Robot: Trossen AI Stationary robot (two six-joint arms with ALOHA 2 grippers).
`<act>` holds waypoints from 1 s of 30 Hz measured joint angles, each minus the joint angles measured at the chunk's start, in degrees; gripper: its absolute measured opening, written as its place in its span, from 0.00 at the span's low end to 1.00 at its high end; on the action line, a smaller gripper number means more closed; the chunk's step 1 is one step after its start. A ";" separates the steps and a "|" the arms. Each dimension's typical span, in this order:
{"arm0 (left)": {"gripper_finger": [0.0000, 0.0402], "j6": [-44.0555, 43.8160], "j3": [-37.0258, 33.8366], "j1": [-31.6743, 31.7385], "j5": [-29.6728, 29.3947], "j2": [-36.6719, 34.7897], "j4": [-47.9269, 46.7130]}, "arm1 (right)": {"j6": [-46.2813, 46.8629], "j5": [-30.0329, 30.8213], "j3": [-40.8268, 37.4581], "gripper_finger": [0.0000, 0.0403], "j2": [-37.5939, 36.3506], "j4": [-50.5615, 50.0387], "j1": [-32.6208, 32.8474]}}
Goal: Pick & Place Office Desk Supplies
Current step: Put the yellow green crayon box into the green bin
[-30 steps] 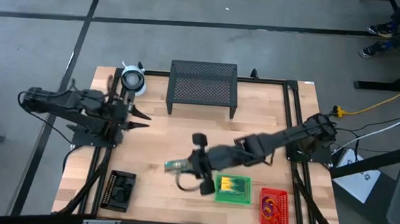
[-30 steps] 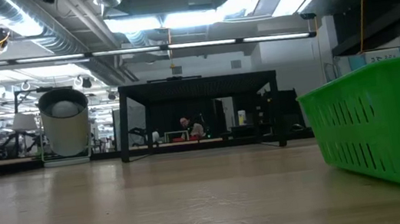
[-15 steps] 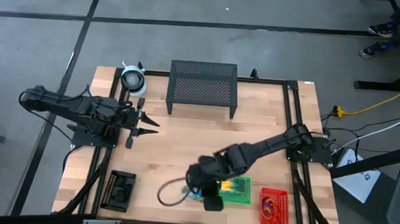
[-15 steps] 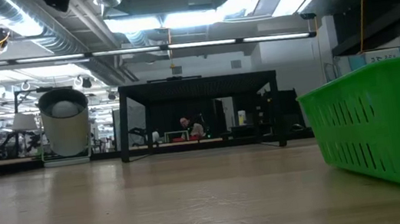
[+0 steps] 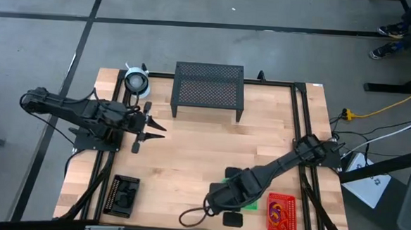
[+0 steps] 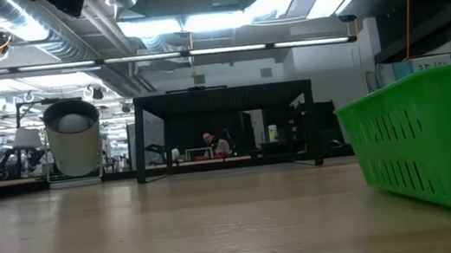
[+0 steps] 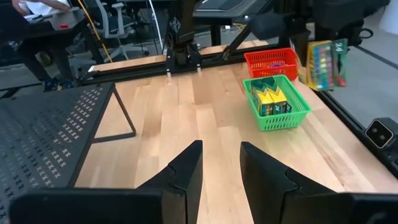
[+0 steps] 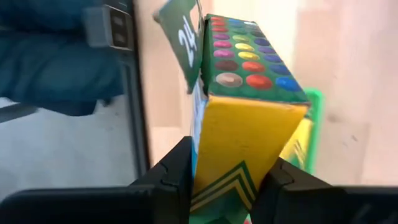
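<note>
My right gripper [image 8: 229, 168] is shut on a yellow-green crayon box [image 7: 324, 62] with an open flap. It holds the box in the air by the near side of the green tray [image 5: 254, 202]. The tray holds small green-yellow boxes [image 7: 271, 99]. In the high view the hand [image 5: 222, 199] hides the box. Beside the green tray stand a red tray [image 5: 282, 212] with loops and, at the near left, a black tray [image 5: 124, 195]. My left gripper [image 7: 221, 146] hovers open over the table's left side [image 5: 155, 131]. My right gripper pinches the crayon box between its two fingers [image 8: 177, 163], one on each of two opposite sides near the yellow end [image 8: 239, 146]. The fingers point steeply down and run along the box. The box hangs below them, clear of the table and trays.
A black mesh stand [image 5: 208, 90] on legs stands at the far middle, with a whitish roll [image 5: 135, 82] at the far left. A black frame rail [image 5: 304, 134] runs along the table's right side. Bare wood [image 5: 189, 156] lies between the two arms.
My right gripper has carried the crayon box toward the table's near edge and to the right, up to the green tray. It has tipped from nearly level to pointing steeply down and has rolled. My left gripper has shifted a little toward the table's right.
</note>
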 joint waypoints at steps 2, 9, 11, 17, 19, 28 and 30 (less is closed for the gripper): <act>0.26 0.00 0.00 0.00 0.00 0.27 0.01 | 0.53 0.77 0.00 0.25 0.00 -2.18 0.15; 0.26 -0.76 0.00 0.00 0.05 0.55 -0.04 | 1.16 0.18 -0.02 0.25 0.82 -3.02 0.17; 0.26 -0.86 0.00 0.01 0.05 0.58 -0.04 | 1.67 0.10 -0.02 0.25 1.58 -3.55 0.34; 0.26 -0.87 0.00 0.02 0.05 0.64 -0.09 | 1.53 -3.62 -0.04 0.25 5.14 -5.18 0.94; 0.26 -0.87 0.00 0.01 0.05 0.64 -0.09 | 1.08 -4.18 -0.04 0.25 6.25 -6.01 1.08; 0.26 -0.87 0.00 0.00 0.05 0.64 -0.09 | 0.21 -4.06 -0.04 0.25 7.17 -9.98 1.06; 0.26 -0.87 0.00 0.00 0.05 0.62 -0.10 | 0.21 -4.06 -0.04 0.25 7.16 -10.55 1.06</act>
